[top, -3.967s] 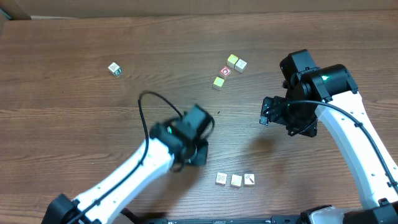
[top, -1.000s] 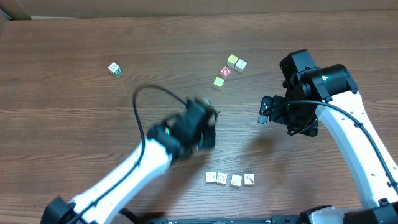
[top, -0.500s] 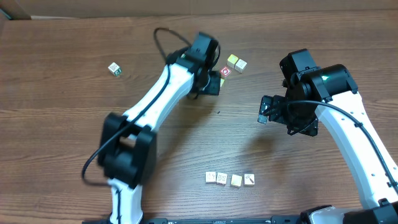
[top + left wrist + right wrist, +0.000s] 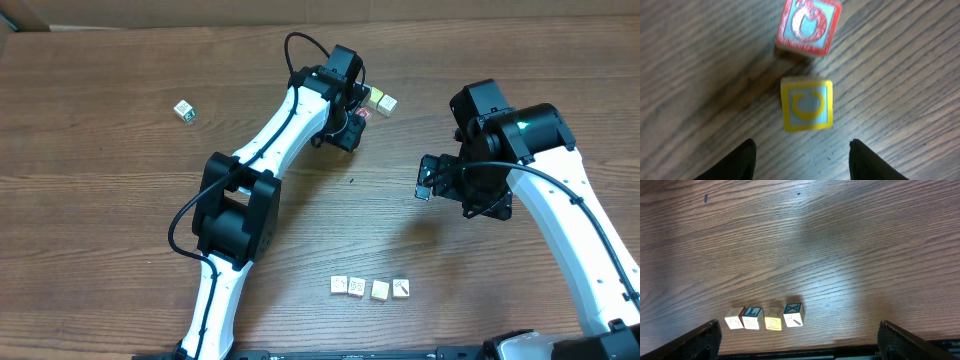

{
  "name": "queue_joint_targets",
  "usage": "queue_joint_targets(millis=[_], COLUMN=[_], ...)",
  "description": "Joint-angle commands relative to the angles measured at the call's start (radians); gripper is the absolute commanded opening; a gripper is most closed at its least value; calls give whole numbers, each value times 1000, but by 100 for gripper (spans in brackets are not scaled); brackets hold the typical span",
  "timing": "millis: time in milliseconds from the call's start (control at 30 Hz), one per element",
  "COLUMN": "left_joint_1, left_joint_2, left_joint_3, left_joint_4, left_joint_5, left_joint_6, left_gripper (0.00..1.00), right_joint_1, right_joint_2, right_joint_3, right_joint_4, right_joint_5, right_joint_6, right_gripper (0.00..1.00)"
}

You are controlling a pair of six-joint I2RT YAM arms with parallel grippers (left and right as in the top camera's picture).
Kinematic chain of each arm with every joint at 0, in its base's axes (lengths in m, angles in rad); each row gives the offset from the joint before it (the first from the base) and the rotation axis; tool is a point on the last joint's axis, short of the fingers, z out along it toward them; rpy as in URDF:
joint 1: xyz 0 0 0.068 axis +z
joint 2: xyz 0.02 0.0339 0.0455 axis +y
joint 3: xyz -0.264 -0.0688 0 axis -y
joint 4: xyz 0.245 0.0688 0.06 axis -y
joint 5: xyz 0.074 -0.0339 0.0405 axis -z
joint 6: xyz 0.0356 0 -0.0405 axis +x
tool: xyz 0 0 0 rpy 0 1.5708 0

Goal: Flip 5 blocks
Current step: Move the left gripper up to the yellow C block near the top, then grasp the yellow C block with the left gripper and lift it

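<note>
Four pale blocks stand in a row near the front edge [image 4: 339, 285] [image 4: 357, 286] [image 4: 380, 289] [image 4: 400, 287]; the right wrist view shows the row [image 4: 764, 318] too. My left gripper [image 4: 348, 128] hangs over the far cluster, open and holding nothing [image 4: 803, 146]. Just ahead of its fingertips [image 4: 747, 152] lies a yellow-framed cube with a C [image 4: 806, 105], and beyond that a red-framed cube [image 4: 809, 25]. My right gripper [image 4: 430, 180] hovers mid-right, wide open and empty [image 4: 799, 330].
Two yellowish cubes [image 4: 375, 97] [image 4: 388, 103] sit beside the left gripper at the back. The red cube [image 4: 362, 115] peeks out next to it. A lone cube with green marks [image 4: 183, 110] lies far left. The left arm's cable loops above the wrist.
The left arm has swung from the front row up to the far cluster. A fourth block has joined the row's left end. The left jaws have widened. The right arm has not moved.
</note>
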Motion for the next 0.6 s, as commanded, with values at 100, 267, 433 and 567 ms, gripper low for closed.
queue_joint_targets(millis=[100, 267, 433, 567], left_joint_1=[-8, -8, -8, -8], left_joint_2=[15, 37, 54, 69], left_joint_3=[31, 30, 30, 30], left_joint_4=[54, 61, 61, 61], left_joint_5=[55, 70, 76, 77], left_joint_6=[71, 67, 61, 47], left_gripper=[51, 45, 37, 35], right_joint_1=[-2, -2, -2, -2], right_joint_2=[-27, -27, -27, -27], right_joint_3=[26, 26, 26, 26], right_joint_4=[2, 1, -2, -3], right_joint_5=[6, 6, 6, 5], right_joint_6=[-5, -5, -5, -5], right_gripper=[100, 100, 100, 100])
